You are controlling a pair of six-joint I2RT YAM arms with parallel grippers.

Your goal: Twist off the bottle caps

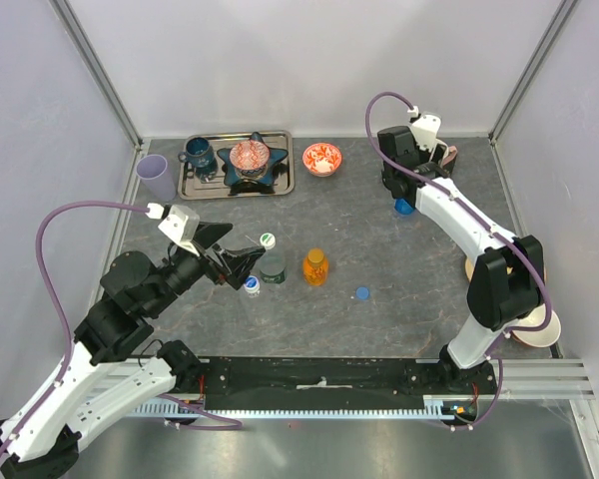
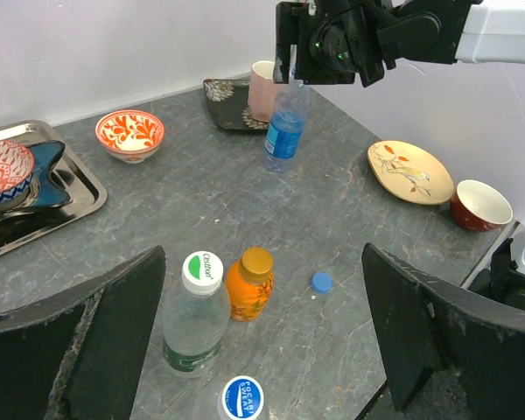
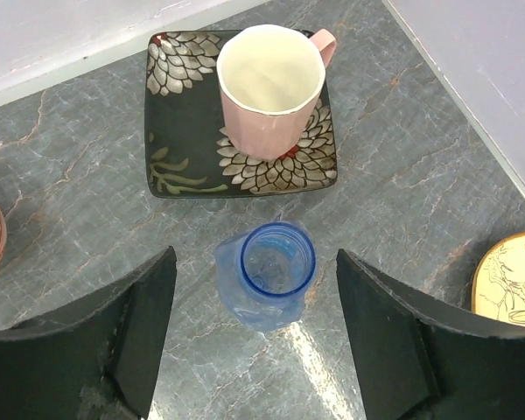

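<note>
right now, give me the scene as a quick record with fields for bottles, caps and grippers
blue bottle: uncapped, standing between the right gripper's open fingers, not gripped
blue cap: loose on the table, right of orange bottle
orange bottle: cap on
green-capped clear bottle: cap on
blue-capped clear bottle: cap on
left gripper: open, empty

Four bottles [image 1: 404,207] [image 1: 272,264] [image 1: 252,289]; four caps [image 2: 202,269] [image 2: 242,398] [image 2: 256,260], three screwed on, one loose [image 2: 321,282] at four o'clock from the orange bottle [image 1: 315,267]; three bowls [image 2: 129,133] [image 2: 0,171] [image 2: 479,204]; two mugs [image 2: 262,87] [image 1: 198,155]; three plates [image 2: 223,96] [image 2: 409,171]; one cup [image 1: 157,178]; one tray [image 1: 285,186].
</note>
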